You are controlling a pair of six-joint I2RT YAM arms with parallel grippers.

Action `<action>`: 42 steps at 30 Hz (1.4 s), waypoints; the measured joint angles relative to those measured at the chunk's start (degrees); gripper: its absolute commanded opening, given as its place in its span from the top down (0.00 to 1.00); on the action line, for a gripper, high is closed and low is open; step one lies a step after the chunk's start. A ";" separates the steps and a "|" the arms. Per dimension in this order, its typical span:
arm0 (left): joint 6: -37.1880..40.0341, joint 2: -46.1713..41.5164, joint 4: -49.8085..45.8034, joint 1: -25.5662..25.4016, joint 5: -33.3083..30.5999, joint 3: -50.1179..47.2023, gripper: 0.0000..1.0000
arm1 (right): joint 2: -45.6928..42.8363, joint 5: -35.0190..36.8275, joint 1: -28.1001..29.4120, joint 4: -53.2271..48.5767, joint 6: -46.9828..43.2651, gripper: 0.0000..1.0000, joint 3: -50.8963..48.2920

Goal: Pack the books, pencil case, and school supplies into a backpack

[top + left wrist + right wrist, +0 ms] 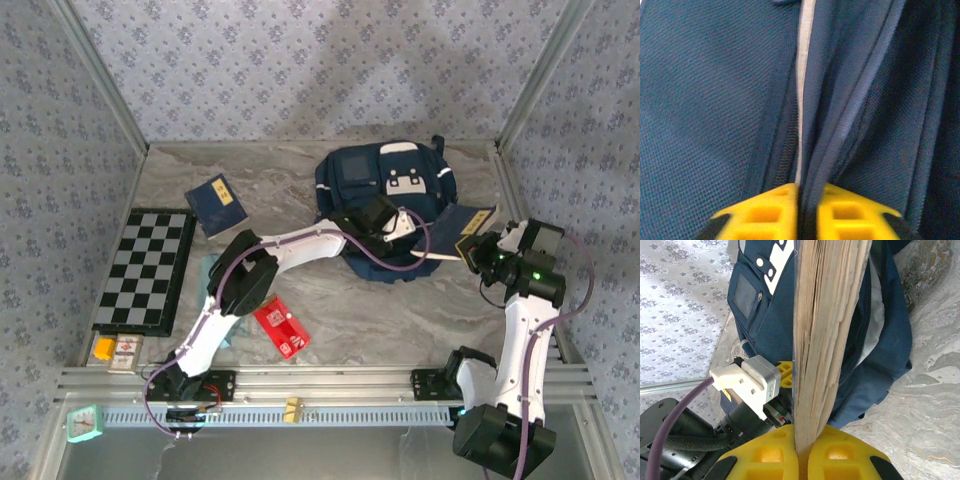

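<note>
The navy backpack [400, 180] lies at the back middle of the table, its opening toward the arms. My left gripper [372, 222] is at that opening; in the left wrist view it [807, 194] is shut on the backpack's zipper edge [840, 130]. My right gripper [472, 247] is shut on a navy book [462, 222] just right of the backpack; its page edge [825, 315] stands between the jaws [807, 442]. Another navy book [215, 203] lies at the back left. The red packet [282, 330] lies near the front. The teal pencil case [210, 270] is partly hidden under my left arm.
A checkerboard [148, 268] lies along the left side with small items [113, 349] at its near end. A teal clock [85, 423] and a yellow clip [291, 410] sit on the front rail. Patterned walls close in the table on three sides.
</note>
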 measured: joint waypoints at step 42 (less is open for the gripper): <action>-15.91 -24.37 -11.26 7.56 4.11 -4.76 1.00 | 25.05 -1.29 31.50 28.70 5.07 0.98 -4.55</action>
